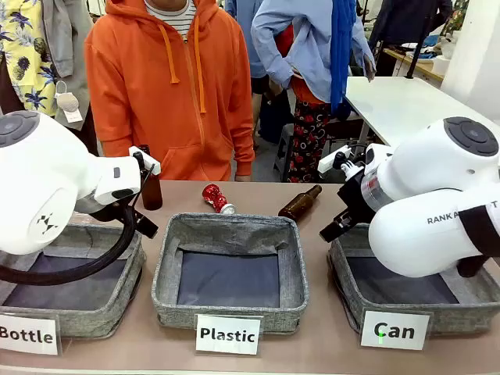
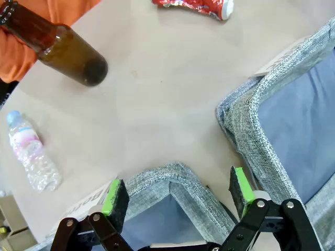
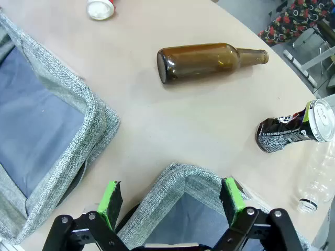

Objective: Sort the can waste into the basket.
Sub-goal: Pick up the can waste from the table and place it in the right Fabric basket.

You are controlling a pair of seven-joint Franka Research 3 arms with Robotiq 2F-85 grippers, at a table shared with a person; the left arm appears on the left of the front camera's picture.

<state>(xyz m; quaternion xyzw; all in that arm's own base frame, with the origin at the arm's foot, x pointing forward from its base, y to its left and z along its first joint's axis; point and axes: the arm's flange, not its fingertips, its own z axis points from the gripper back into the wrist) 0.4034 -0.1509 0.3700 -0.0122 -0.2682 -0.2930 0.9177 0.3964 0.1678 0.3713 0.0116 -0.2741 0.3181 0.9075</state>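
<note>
**Can basket (image 1: 465, 319) bare, nothing sorted yet**

Its dark floor holds nothing that I can see, so both cans are left to do. My left gripper (image 2: 178, 180) and right gripper (image 3: 170, 191) hang spread wide, empty. Crushed, silver-ended, the red can (image 1: 216, 198) lies on the worktop (image 3: 157, 120) beyond the Plastic basket (image 1: 234, 226). Dented, the black-blue can (image 3: 285, 133) stands upright near the Can basket's far corner.

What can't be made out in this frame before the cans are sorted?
- Red can: left wrist view, cut by the top edge.
- Black can: right wrist view, print too small to read.
- Can basket: front view, right arm covers its far rim and part of its floor.
- Clear bottle: right wrist view, cut by the right edge.
</note>
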